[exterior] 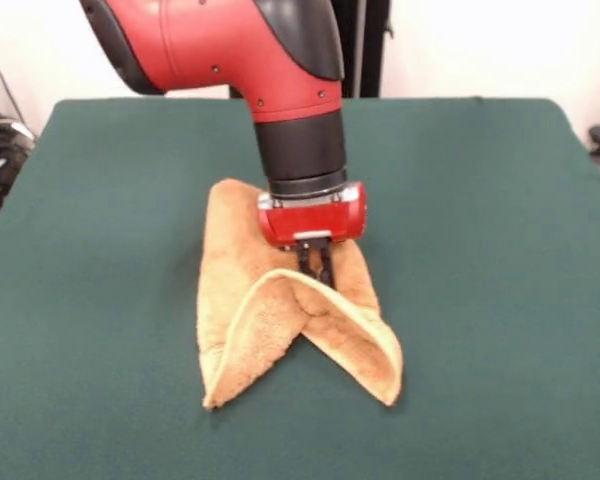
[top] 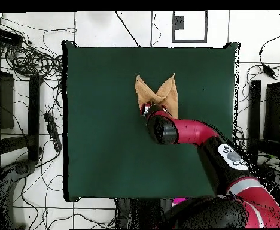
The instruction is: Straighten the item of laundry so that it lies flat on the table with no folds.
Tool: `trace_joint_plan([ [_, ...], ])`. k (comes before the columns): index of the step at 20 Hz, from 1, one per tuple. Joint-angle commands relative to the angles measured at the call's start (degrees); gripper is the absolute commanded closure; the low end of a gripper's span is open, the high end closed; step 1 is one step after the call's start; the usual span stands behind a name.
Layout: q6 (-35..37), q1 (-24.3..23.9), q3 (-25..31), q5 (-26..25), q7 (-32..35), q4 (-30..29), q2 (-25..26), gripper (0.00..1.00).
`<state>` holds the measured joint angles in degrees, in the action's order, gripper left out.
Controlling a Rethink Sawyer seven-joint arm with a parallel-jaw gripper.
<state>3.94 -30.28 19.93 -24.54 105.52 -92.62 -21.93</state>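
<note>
**Towel pinched at mid-fold, plenty of table around it**

The gripper (exterior: 318, 262) sits low over the towel (exterior: 280, 300), its dark fingers closed on a raised ridge of cloth where two flaps meet. The towel lies near the middle of the table (exterior: 500, 250), a little toward its far side from the robot, folded into a tent whose two corners point at about 7 and 5 o'clock in the front view.

The pinch looks shallow, so the cloth may slip out during a pull, and the ridge would drop back folded. If both layers are caught, a drag would shift the whole bundle without opening it. A high lift could let the loose corners curl under.

Bare green cloth surrounds the towel at every clock direction. In the overhead view, the edge at 12 o'clock is nearest, though still well apart.
</note>
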Motion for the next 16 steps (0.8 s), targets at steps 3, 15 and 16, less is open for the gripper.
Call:
trace_joint_plan([
  [3,10.1,-6.1,-1.2,-5.0,-5.2,1.9,2.5,1.0],
  [15,15.8,-21.4,9.6,-10.3,-15.6,4.5,7.1,1.0],
  [16,16.1,-21.8,9.9,-10.9,-16.0,4.8,7.0,1.0],
])
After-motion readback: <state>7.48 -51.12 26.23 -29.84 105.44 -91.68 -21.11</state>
